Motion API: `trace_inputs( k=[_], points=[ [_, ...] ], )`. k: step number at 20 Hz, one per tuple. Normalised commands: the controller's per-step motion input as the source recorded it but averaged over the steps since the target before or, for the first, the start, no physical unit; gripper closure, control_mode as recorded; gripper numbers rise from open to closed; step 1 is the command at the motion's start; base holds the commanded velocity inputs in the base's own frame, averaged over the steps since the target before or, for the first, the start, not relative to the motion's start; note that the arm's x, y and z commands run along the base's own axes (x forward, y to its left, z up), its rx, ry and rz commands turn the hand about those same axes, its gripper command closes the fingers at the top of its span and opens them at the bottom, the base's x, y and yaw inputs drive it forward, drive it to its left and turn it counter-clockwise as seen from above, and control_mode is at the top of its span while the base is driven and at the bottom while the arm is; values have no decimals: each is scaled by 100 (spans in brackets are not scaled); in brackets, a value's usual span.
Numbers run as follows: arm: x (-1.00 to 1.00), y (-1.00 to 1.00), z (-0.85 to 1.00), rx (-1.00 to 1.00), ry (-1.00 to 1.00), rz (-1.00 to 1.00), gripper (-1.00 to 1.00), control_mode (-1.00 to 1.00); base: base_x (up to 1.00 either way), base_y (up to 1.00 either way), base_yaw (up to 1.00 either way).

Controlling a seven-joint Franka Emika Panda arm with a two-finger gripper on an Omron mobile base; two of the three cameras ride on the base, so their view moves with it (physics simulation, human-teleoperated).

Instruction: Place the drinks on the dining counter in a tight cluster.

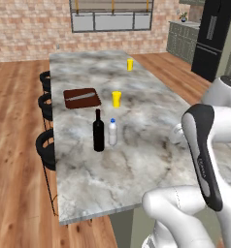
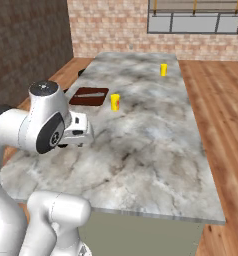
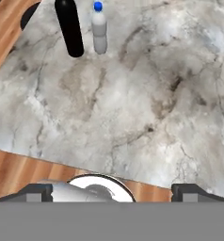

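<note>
Two bottles, black wine bottle [image 3: 69,28] and whitish bottle [image 3: 99,29] just beside it, stand on the table [image 3: 147,94], well ahead of the tool [image 3: 116,192], spread wide, holding nothing

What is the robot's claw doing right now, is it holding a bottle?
Gripper: open and holding nothing, with the black wine bottle and the small whitish bottle standing far ahead on the dining counter.

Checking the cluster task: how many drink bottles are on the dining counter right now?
2. The black wine bottle and the small whitish bottle stand side by side near the stool-side edge of the dining counter. Another may be hidden behind the arm.
</note>
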Motion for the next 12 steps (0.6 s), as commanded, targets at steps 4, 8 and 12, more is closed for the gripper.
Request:
trace_inputs(
  k=[4,8,12],
  points=[
    [-70,0,28,0,-11,0,-100,-100,0,0,0],
    [-49,0,64,-6,-2,0,-100,-100,0,0,0],
    [-11,2,31,-7,1,0,-100,-100,0,0,0]
  ],
)
